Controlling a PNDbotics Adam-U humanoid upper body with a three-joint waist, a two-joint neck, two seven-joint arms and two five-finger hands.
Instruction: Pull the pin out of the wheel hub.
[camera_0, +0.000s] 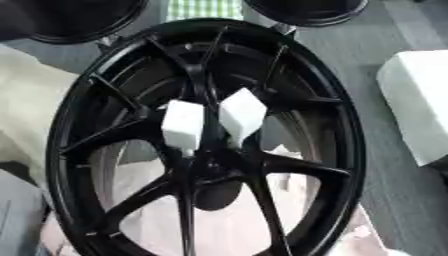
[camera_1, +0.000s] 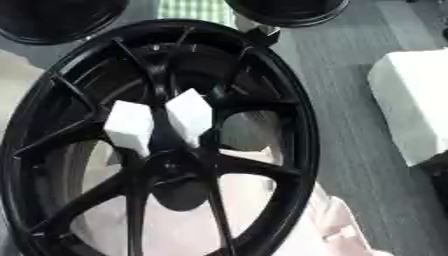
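Note:
A large black spoked wheel hub fills most of both views, tilted toward me. Two white block-shaped pieces stand out of it just above its centre: one on the left and one on the right, set apart on either side of a spoke. In the right eye view the same two white pieces show a little further left. I cannot tell which of them is the pin. Neither of my hands shows in either view.
Pale pink cloth lies under the wheel. Two more black wheels stand behind it, with green checked fabric between them. A white box sits at the right on the grey floor.

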